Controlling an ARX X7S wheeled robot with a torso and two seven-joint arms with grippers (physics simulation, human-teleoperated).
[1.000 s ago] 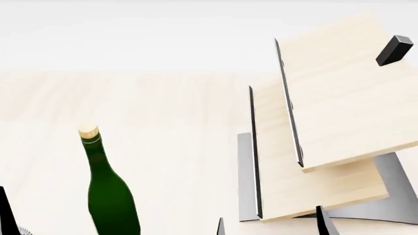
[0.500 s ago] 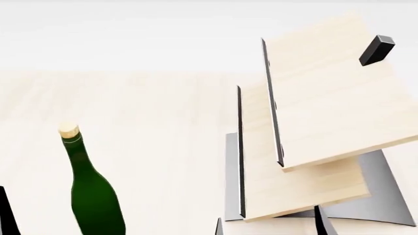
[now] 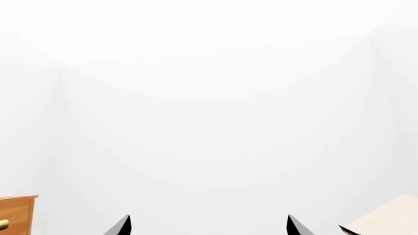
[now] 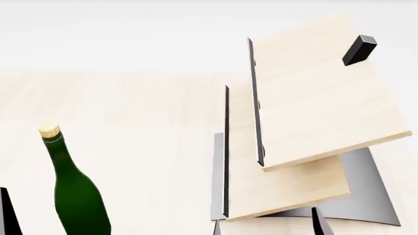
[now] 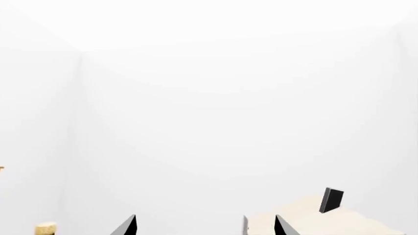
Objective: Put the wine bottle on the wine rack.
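**Operator:** Both arms are empty. In the left wrist view the left claw (image 3: 207, 226) has its tips spread with nothing between them, and the right claw (image 5: 203, 225) looks the same. The wine bottle (image 4: 74, 193) stands upright on the worktop (image 4: 144, 122) at about eight o'clock in the head view, well apart from the wine rack (image 4: 294, 127), which fills the three o'clock side.

**Observer:** So what is the step?

**Operator:** Reaching for the bottle, I'd judge. It sits on my left, so I would bring the left claw in level, straddle the broad green body below the shoulder rather than the slim neck, and close gently. Glass that tall could tip if I nudge it first.

**Observer:** Anything you can't see?

**Operator:** Plenty. The bottle's base and label are cut off at the frame's six o'clock edge. Only the fingertips of each claw show. The wrist cameras mostly face blank white wall, catching a cabinet (image 3: 16, 214) corner, the cork and slivers of rack board.
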